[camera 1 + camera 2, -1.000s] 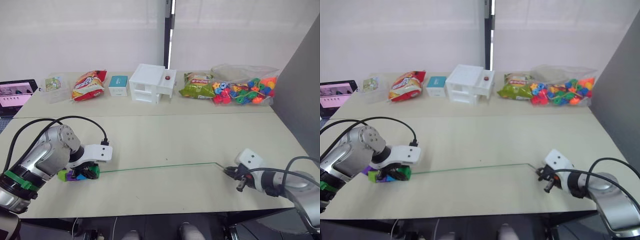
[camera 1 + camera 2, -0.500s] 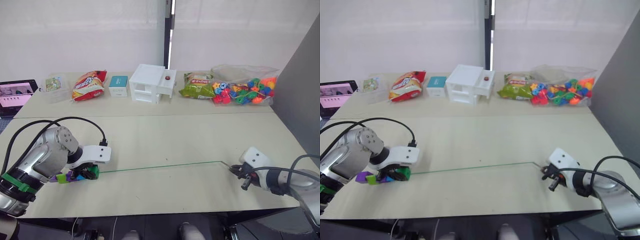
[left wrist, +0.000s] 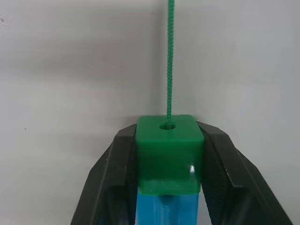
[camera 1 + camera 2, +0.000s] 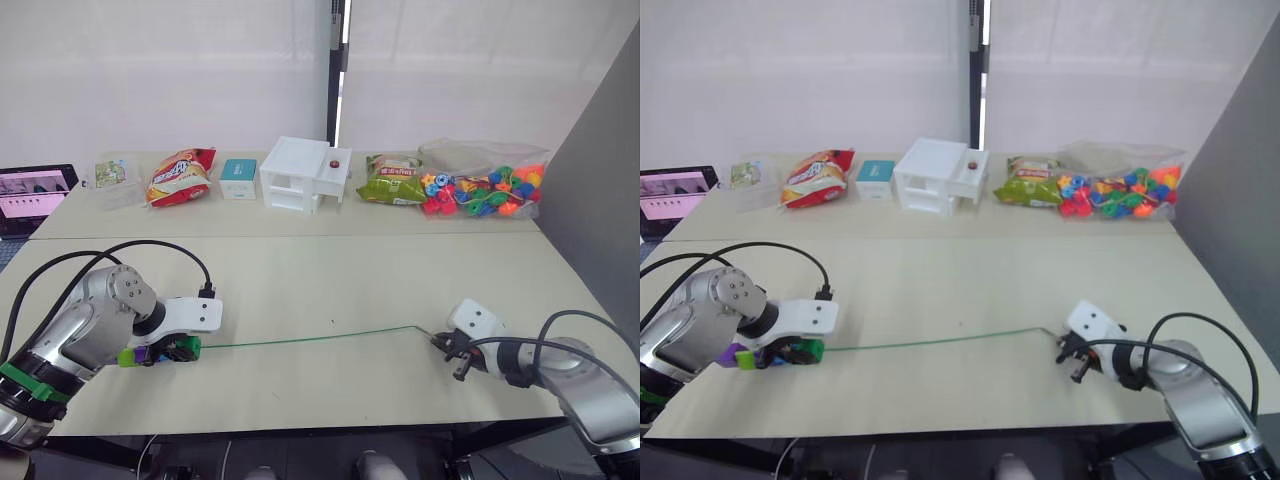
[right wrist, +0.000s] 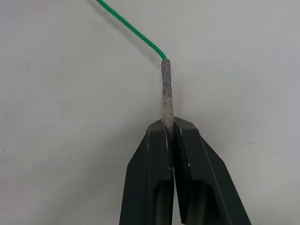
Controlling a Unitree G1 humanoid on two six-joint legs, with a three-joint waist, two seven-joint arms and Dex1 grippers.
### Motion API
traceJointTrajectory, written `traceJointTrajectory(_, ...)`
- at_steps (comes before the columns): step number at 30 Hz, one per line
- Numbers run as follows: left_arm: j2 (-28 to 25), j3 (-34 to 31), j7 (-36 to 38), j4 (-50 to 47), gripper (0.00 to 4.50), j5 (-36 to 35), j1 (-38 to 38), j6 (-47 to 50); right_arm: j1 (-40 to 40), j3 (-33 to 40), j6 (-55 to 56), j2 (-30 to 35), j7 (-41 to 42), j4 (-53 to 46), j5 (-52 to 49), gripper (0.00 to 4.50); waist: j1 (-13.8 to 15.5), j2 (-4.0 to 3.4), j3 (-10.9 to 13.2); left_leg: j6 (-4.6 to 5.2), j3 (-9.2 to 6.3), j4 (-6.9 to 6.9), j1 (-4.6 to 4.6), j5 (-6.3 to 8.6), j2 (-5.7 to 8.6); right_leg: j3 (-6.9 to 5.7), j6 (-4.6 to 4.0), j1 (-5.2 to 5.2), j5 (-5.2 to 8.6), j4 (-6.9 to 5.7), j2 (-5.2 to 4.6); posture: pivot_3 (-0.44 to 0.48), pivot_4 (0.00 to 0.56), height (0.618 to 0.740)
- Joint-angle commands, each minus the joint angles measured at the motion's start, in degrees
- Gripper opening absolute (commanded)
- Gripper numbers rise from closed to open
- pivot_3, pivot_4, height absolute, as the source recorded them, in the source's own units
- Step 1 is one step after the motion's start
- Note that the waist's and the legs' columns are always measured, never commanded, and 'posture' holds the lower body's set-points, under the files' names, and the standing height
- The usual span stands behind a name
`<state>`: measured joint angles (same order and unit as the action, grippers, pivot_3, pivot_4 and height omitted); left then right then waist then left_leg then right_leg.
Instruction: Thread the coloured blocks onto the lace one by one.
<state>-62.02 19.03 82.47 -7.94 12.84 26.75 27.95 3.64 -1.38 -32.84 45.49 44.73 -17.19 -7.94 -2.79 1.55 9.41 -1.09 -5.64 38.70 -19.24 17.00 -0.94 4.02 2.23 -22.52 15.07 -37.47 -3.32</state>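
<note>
— Where is the lace, and what have you got hold of?

— The lace [image 4: 310,338] runs in a thin green line across the near table [image 4: 330,290], from one of my grippers to the other. My right gripper [image 5: 169,132] has its jaws clenched on the stiff grey tip [image 5: 166,89], which sticks out past the fingers [image 5: 150,164] before the green cord starts. My left gripper [image 3: 169,136] is grasping the dark green block [image 3: 169,150], squeezed between both fingers, and the lace goes into the hole on its face. A blue block [image 3: 168,210] sits directly behind the green one. From the head view, a purple block [image 4: 145,353] and a lime-green block [image 4: 127,356] trail behind them near the table's left front edge.

— And the containers at the back?

— On the far table [image 4: 300,215] a clear bag [image 4: 478,178] holds a heap of multicoloured beads [image 4: 475,193]. Beside it lies a green snack bag [image 4: 390,178], then a white drawer box [image 4: 304,175] with a small red ball [image 4: 335,162] on its top. Further left stand a small teal box [image 4: 238,178], a red snack bag [image 4: 180,176] and a clear tub [image 4: 113,180]; I can't tell what is in it. A laptop [image 4: 28,192] sits at the far left.
</note>
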Motion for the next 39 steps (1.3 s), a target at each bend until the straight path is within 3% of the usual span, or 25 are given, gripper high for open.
traceJointTrajectory(1, 0.11, -3.74, -0.67, -2.07, 3.18, -3.88, -0.8, -0.76, -2.17, 1.1, -0.01, 0.12, 0.73, 0.75, -1.09, 1.62, 0.18, -0.01, 0.0, 0.0, -0.02, 0.01, 0.01, 0.0, 0.0, -0.01, 0.0, -0.02, 0.0, 0.01, 0.0, 0.0, 0.15, 0.74)
traceJointTrajectory(5, -0.5, -11.9, -1.95, -4.02, 4.48, -10.38, -3.31, -0.76, -4.36, 7.22, 0.31, 0.67, 1.96, -2.67, -4.42, 2.98, 0.36, -0.02, 0.02, 0.02, -0.08, 0.04, -0.3, 0.01, 0.02, -0.02, -0.04, -0.62, -0.03, -0.19, -0.03, 0.0, 0.15, 0.74)
traceJointTrajectory(9, 7.03, -33.68, -9.25, -7.61, 4.5, -23.49, -8.27, 4.14, -6.96, 17.72, -1.42, -2.17, 2.52, -8.07, -14.09, 4.45, 0.61, -0.13, 0.1, 0.18, -0.17, 0.06, -0.73, 0.1, 0.06, -0.08, -0.06, -1.02, -0.04, -0.29, -0.11, 0.0, 0.15, 0.74)
traceJointTrajectory(13, 14.55, -48.78, -14.83, -12.57, 4.5, -27.71, -20.22, 0.86, -8.32, 24.94, -5.0, -5.89, 1.64, -9.27, -23.1, 4.45, 0.08, -0.2, 0.09, 0.17, -0.06, 0.12, -0.97, 0.1, 0.09, 0.02, -0.07, -1.38, -0.07, -0.46, -0.19, 0.0, 0.15, 0.74)
traceJointTrajectory(21, 24.42, -66.04, -15.95, -11.42, 4.5, -40.15, -39.59, -1.74, -12.1, 32.05, -1.16, -7.07, 1.95, -0.21, -24.92, 4.45, 0.91, -0.21, 0.12, 0.15, 0.02, 0.08, -0.96, 0.09, 0.08, 0.02, -0.09, -1.32, -0.07, -0.21, -0.17, 0.0, 0.15, 0.74)
traceJointTrajectory(28, 27.12, -68.72, -16.16, -5.09, 4.5, -40.18, -49.63, -11.07, -16.66, 31.26, 8.26, -6.27, 5.32, 8.56, -20.86, 4.45, 1.16, -0.24, 0.13, 0.14, 0.03, -0.03, -0.35, 0.1, 0.06, -0.01, -0.09, -0.57, -0.05, 0.12, -0.15, 0.0, 0.15, 0.74)
traceJointTrajectory(39, 25.85, -63.92, -16.89, 3.0, 4.5, -39.04, -53.79, -19.86, -17.03, 29.96, 15.64, -4.33, 8.32, 16.31, -17.53, 4.45, 0.39, -0.24, 0.12, 0.13, 0.11, -0.27, -0.1, 0.1, 0.02, 0.02, -0.08, -0.35, -0.04, 0.37, -0.14, 0.0, 0.15, 0.74)
